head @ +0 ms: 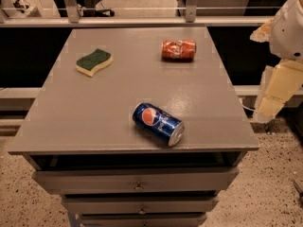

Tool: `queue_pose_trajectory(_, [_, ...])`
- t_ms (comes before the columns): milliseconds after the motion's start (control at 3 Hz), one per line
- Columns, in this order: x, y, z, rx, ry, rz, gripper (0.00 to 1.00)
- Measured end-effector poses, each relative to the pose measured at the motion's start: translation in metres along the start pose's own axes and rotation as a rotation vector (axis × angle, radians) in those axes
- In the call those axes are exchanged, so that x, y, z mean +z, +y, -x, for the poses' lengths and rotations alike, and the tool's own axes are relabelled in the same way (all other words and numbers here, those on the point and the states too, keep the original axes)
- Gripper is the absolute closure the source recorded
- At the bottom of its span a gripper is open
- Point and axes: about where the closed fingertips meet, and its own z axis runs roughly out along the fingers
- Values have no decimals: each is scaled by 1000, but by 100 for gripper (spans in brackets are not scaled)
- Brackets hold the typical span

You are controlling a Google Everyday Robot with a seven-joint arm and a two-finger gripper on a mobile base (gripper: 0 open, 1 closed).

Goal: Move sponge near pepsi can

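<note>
The sponge [94, 62], dark green on top with pale yellow foam below, lies on the grey table [94, 112] at the far left. The blue pepsi can [157, 123] lies on its side near the table's front edge, about in the middle. My gripper [275, 92], cream-coloured under a white arm, hangs off the table's right side, well above its edge. It is well away from both the sponge and the can and holds nothing that I can see.
An orange-red soda can [178, 49] lies on its side at the far right of the table. Drawers [137, 181] sit under the tabletop. A rail [142, 20] runs behind the table's far edge. Speckled floor surrounds the table.
</note>
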Motion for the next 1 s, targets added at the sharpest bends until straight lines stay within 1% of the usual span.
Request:
queue_pose_trajectory(333, [24, -29, 48, -122, -72, -13, 0])
queue_pose_trajectory(667, [61, -69, 133, -276, -211, -18, 0])
queue_pose_trajectory(1000, [61, -69, 133, -276, -211, -18, 0])
